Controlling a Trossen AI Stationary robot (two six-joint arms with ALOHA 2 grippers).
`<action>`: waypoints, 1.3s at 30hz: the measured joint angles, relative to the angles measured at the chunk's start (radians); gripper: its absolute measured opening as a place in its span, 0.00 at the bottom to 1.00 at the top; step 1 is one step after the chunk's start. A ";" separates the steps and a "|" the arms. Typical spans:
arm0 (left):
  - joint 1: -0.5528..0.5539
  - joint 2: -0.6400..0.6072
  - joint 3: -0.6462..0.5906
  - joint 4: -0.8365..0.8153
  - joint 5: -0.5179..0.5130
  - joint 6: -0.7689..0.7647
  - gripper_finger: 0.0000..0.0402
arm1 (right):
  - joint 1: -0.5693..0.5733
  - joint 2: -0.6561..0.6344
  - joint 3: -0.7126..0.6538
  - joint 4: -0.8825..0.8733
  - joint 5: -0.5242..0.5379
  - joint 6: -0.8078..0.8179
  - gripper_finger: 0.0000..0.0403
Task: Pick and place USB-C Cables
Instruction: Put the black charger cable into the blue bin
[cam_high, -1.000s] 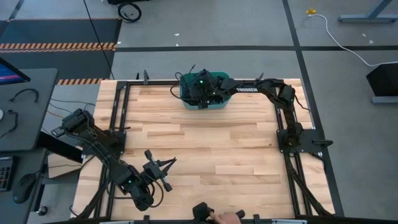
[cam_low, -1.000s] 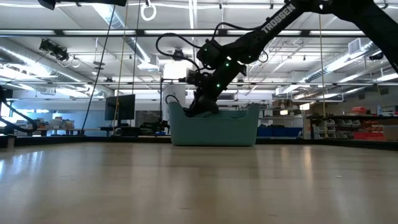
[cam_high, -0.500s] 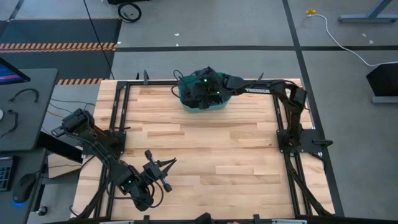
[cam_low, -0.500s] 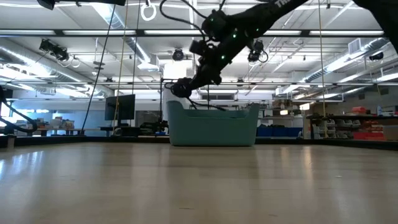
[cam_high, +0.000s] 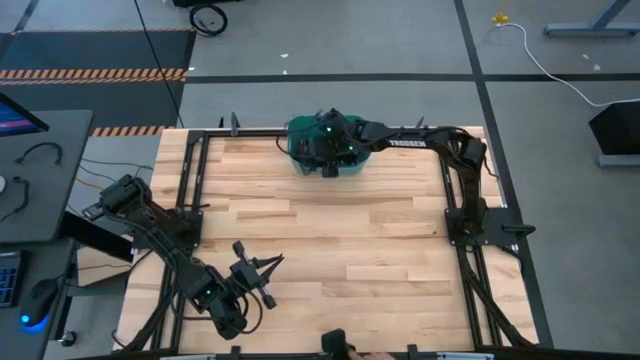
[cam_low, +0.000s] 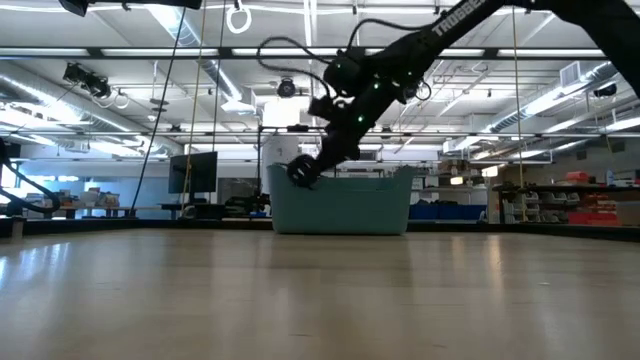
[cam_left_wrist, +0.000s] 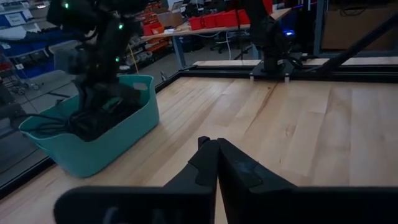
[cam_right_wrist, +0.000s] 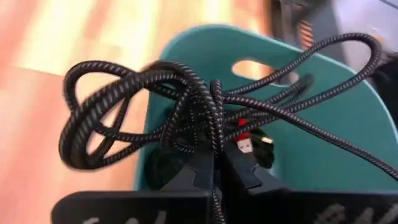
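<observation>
A teal bin (cam_high: 345, 162) stands at the table's far edge and holds black USB-C cables (cam_left_wrist: 93, 124). My right gripper (cam_low: 303, 170) is over the bin's left end, about level with its rim, shut on a bundle of black braided cables (cam_right_wrist: 124, 118). The bin also shows below the bundle in the right wrist view (cam_right_wrist: 311, 149). My left gripper (cam_high: 268, 266) is shut and empty, well above the table's near left part. My right gripper pinches the cable bundle between its two fingers where several strands cross (cam_right_wrist: 214, 118), above a red USB plug in the bin. The fingers slant down from the upper right in the low view. Several loops stick out past the fingertips, and the bundle (cam_low: 299, 171) hangs clear at rim height.
The wooden table (cam_high: 340, 250) lies bare between the bin and my left arm. A black frame (cam_high: 470, 230) runs around its edges. A dark object (cam_high: 335, 345) and part of a hand show at the near edge.
My right gripper has risen out of the bin with the cable bundle. It has then come down a little. The person's hand at the near edge has drawn back.
</observation>
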 joint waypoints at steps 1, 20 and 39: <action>-0.002 0.000 0.000 0.002 0.000 0.003 0.03 | -0.006 0.011 0.000 0.011 0.021 0.000 0.03; -0.004 0.000 0.000 0.007 0.016 0.007 0.02 | 0.001 0.057 -0.001 0.024 0.152 0.055 0.22; -0.002 0.000 0.000 0.011 0.025 0.005 0.02 | -0.093 0.076 -0.001 0.209 0.016 0.547 0.02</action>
